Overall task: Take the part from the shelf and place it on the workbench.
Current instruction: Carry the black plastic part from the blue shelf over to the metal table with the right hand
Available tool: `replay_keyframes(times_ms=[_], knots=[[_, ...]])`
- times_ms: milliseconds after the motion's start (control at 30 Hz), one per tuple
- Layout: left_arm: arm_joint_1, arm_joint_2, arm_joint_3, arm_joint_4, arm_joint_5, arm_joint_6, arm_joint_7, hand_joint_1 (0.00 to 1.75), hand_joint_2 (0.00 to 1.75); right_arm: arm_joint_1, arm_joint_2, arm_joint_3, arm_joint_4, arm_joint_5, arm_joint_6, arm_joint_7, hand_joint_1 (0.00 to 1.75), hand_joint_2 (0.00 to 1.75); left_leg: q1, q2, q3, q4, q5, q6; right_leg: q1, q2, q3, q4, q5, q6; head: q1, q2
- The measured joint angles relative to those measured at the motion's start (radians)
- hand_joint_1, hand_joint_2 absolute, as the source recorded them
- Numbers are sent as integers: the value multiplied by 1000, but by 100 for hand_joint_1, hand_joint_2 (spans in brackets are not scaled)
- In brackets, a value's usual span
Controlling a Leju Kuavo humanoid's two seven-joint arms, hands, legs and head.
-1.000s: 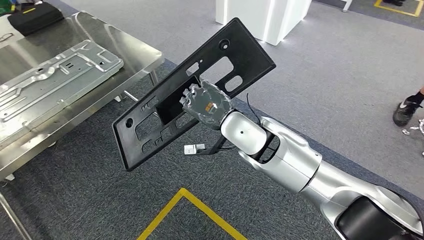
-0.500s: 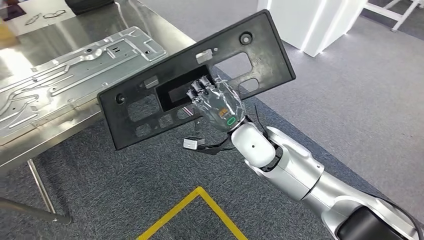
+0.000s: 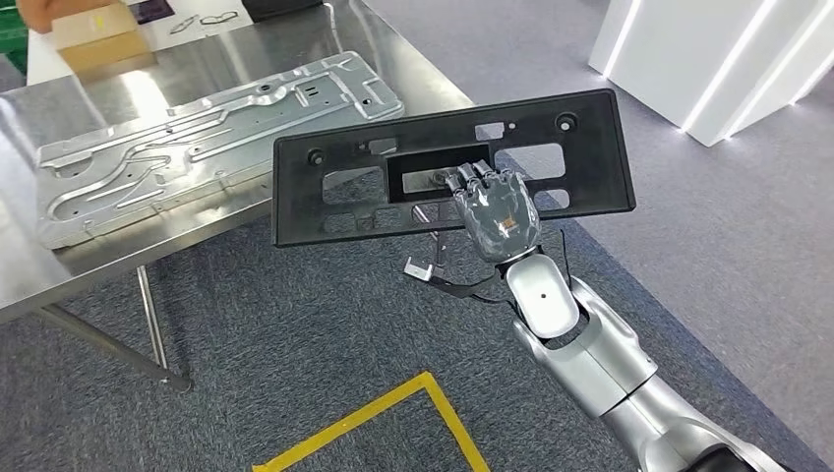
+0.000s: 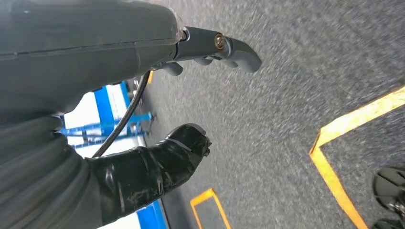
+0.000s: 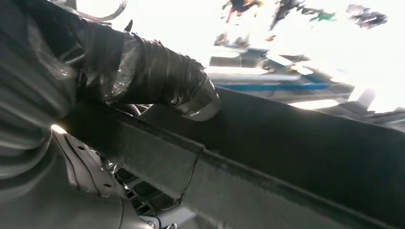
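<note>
The part is a long black plastic panel [image 3: 354, 202] with several cut-outs, held level in the air by my right hand [image 3: 497, 211]. The hand's fingers hook into the panel's middle opening in the head view. Close up in the right wrist view, the thumb [image 5: 162, 78] presses on the panel's dark edge [image 5: 296, 143]. The panel hangs just off the corner of the steel workbench [image 3: 128, 246], above the carpet. In the left wrist view my left hand [image 4: 157, 109] hangs over the floor, its thumb and fingers apart and nothing in it.
A large stamped metal plate [image 3: 211, 138] lies on the workbench. A cardboard box [image 3: 93, 39] sits at the bench's far edge. Yellow floor tape [image 3: 393, 418] marks the grey carpet. A white pillar [image 3: 728, 59] stands at the right.
The camera has swung, bringing the workbench closer and further right. My right hand has turned the panel from tilted to level and brought it beside the bench corner.
</note>
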Motion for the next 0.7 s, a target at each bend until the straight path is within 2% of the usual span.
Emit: replay_keyframes(times_ms=[33,100,167,200,267,300,333,367,400,433,467,500,533,567,600,633,667,700], knots=[[1,0,0,0,-2,0,0,0,175,11,0,-8,2,-10,0,-7,175,175,4,5,11,-19,17,-4,-2,-15,1,2,-3,3,0,0],[2,1,0,0,-7,0,-1,0,175,23,0,-23,5,-32,1,-20,175,175,7,33,82,-151,75,-10,-4,-41,2,10,-12,12,0,0],[2,2,0,0,-10,0,-2,0,175,28,0,-44,6,-65,3,-36,175,175,2,59,137,-251,105,-2,-2,-62,3,19,-22,25,0,0],[2,3,1,0,-10,0,-2,0,175,30,0,-55,7,-81,5,-44,175,175,-2,60,143,-264,104,5,0,-71,4,22,-26,32,0,0],[5,4,1,0,-10,0,-2,0,175,35,0,-73,7,-104,8,-54,175,175,-4,36,144,-262,105,21,1,-87,11,22,-32,43,0,0],[6,5,2,0,-10,0,-3,0,175,37,0,-80,7,-110,10,-57,175,175,-3,25,145,-264,106,27,-2,-77,11,28,-39,48,0,0],[6,6,2,0,-10,-1,-2,0,175,38,1,-88,8,-117,12,-60,175,175,-2,14,148,-267,107,33,-6,-54,5,47,-54,53,0,0],[4,6,2,0,-10,-1,-2,0,175,39,1,-96,8,-124,14,-65,175,175,0,4,150,-269,108,39,-10,-22,-13,89,-79,56,0,0],[2,6,3,0,-11,-1,0,0,175,41,1,-102,9,-131,18,-71,175,175,0,-6,151,-270,109,43,-12,12,-42,151,-111,58,0,0],[0,6,4,0,-11,-2,2,0,175,44,0,-108,11,-137,23,-78,175,175,-1,-18,151,-269,109,47,-12,32,-79,223,-142,57,0,0],[-1,6,5,0,-11,-2,4,0,175,49,0,-112,14,-141,27,-83,175,175,-2,-31,151,-269,109,49,-11,42,-113,287,-161,56,0,0],[-1,6,6,0,-11,-2,6,0,175,54,0,-115,17,-143,30,-86,175,175,-4,-46,151,-267,109,49,-10,46,-135,320,-162,54,0,0],[-1,6,8,0,-11,-3,8,0,175,59,0,-117,19,-144,31,-88,175,175,-6,-62,151,-265,108,50,-10,49,-139,314,-142,50,0,0],[-1,6,10,0,-11,-3,9,0,175,61,0,-118,20,-145,31,-89,175,175,-7,-78,151,-263,107,50,-9,56,-123,267,-105,44,0,0],[-1,6,12,0,-11,-3,9,0,175,62,0,-120,21,-145,31,-89,175,175,-7,-93,151,-261,107,50,-8,75,-94,195,-63,36,0,0],[-2,4,13,0,-11,-4,10,0,175,62,0,-122,21,-146,31,-89,175,175,-8,-108,149,-259,107,48,-8,106,-66,126,-32,27,0,0],[-2,3,14,0,-11,-4,10,0,175,62,0,-124,21,-147,31,-88,175,175,-6,-121,146,-258,107,45,-8,131,-44,74,-13,22,0,0],[-2,2,15,0,-11,-4,10,0,175,61,1,-124,22,-148,31,-88,175,175,-2,-133,142,-258,108,40,-7,148,-33,46,-8,18,0,0]])
